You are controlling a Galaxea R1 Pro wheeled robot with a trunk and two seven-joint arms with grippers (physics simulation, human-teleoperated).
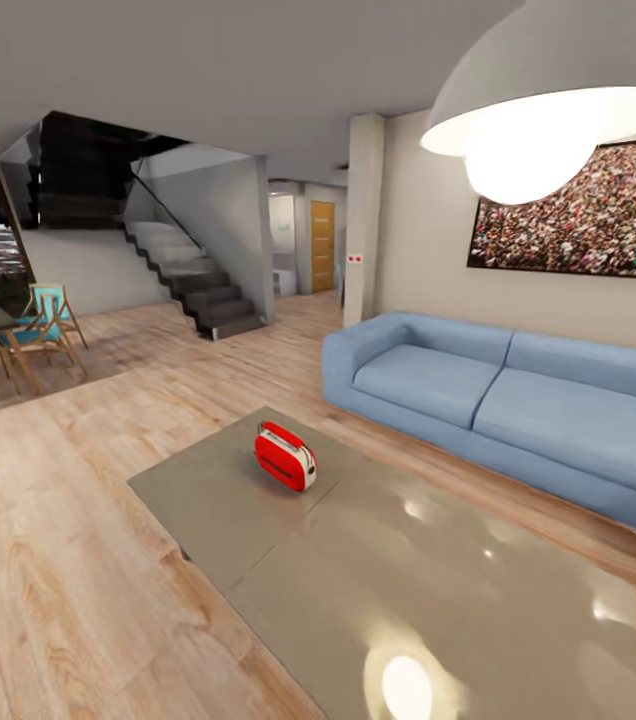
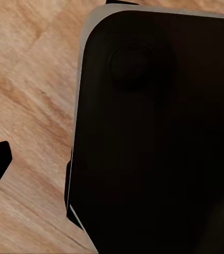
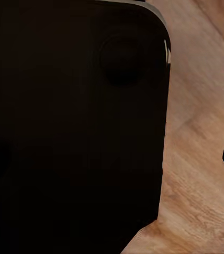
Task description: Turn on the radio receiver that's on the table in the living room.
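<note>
Already in living room: red radio receiver (image 1: 285,456) sits on glossy tabletop (image 1: 438,570), toward its far end, blue sofa (image 1: 503,400) beyond. Claw state: cannot tell, either arm; wrist views show dark robot body over wood floor (image 2: 27,95). Risk: base bumps tabletop edge on approach; long reach knocks radio.

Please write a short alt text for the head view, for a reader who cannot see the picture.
A small bright red portable radio with a white band stands on a large, low, glossy grey-taupe table in a living room with a light wood plank floor. Behind the table is a big blue sofa under a framed crowd picture; a staircase rises at the back.
</note>
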